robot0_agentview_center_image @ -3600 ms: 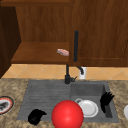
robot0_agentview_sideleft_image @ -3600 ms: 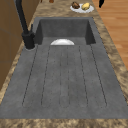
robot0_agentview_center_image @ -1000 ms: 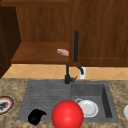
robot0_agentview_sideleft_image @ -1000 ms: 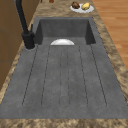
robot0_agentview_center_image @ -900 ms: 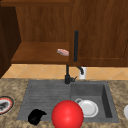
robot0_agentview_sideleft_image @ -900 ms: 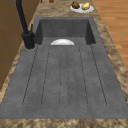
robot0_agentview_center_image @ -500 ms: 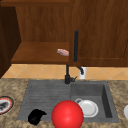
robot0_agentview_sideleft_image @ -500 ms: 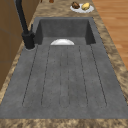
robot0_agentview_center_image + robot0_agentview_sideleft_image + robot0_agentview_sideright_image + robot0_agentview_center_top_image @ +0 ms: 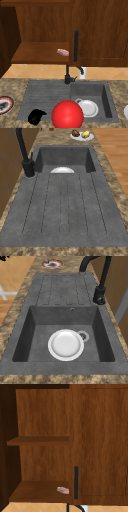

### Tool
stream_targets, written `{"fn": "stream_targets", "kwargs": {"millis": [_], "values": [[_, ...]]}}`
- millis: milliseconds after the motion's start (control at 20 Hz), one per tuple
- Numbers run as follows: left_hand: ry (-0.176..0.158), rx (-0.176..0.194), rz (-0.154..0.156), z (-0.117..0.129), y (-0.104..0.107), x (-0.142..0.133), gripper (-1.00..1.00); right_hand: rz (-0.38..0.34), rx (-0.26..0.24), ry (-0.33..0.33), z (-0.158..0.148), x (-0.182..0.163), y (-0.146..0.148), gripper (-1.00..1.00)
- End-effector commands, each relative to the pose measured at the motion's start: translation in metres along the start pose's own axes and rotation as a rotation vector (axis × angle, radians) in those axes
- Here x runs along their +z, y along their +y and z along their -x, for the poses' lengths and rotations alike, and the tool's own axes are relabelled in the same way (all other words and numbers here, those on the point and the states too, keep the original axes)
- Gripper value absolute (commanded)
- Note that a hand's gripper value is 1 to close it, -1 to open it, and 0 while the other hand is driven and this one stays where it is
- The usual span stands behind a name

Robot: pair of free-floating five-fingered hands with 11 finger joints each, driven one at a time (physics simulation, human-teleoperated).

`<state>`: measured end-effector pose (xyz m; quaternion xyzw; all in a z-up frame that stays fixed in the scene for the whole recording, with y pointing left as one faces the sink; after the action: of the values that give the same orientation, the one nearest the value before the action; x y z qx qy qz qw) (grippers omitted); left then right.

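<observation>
The red ball [image 9: 67, 114] shows in the front view before the sink's [image 9: 106, 100] near rim, about at its middle, covering part of that rim and the left edge of the white plate [image 9: 88, 108] that lies flat in the basin. My left hand [image 9: 35, 116] hangs just left of the ball, apart from it, over the near left corner of the sink's draining board [image 9: 42, 95]; I cannot tell whether it is open or closed. The black tap [image 9: 67, 75] stands at the sink's back rim. A red-rimmed plate [image 9: 4, 105] lies on the counter left of the sink. On the cabinet shelf [image 9: 37, 53] above the sink rests a small pink thing [image 9: 62, 52]
</observation>
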<state>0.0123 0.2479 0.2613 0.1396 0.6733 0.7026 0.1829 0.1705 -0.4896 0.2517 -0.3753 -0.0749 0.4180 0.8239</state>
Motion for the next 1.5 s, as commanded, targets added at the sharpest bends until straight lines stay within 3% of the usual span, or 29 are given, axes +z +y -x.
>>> {"fn": "stream_targets", "kwargs": {"millis": [0,200,300,500,900,1050,1350,1450], "values": [[0.0,0.0,0.0,0.0,0.0,0.0,0.0,-0.073,-0.05,-0.072,-0.005,-0.023,-0.005,-1.0],[0.0,0.0,0.0,0.0,0.0,0.0,0.0,-0.119,-0.103,-0.143,-0.005,-0.049,-0.008,-1.0],[0.0,0.0,0.0,0.0,0.0,0.0,0.0,-0.115,-0.1,-0.18,-0.002,-0.059,-0.007,-1.0],[0.0,0.0,0.0,0.0,0.0,0.0,0.0,-0.031,-0.114,-0.221,0.011,-0.057,-0.006,-1.0],[0.0,0.0,0.0,0.0,0.0,0.0,0.0,0.07,-0.24,-0.314,0.049,-0.053,0.006,-1.0],[0.0,0.0,0.0,0.0,0.0,0.0,0.0,0.091,-0.277,-0.31,0.053,-0.057,0.011,-1.0],[0.0,0.0,0.0,0.0,0.0,0.0,0.0,0.059,-0.229,-0.241,0.036,-0.074,-0.001,-1.0],[0.0,0.0,0.0,0.0,0.0,0.0,0.0,0.065,-0.247,-0.193,0.02,-0.078,-0.008,-1.0]]}}
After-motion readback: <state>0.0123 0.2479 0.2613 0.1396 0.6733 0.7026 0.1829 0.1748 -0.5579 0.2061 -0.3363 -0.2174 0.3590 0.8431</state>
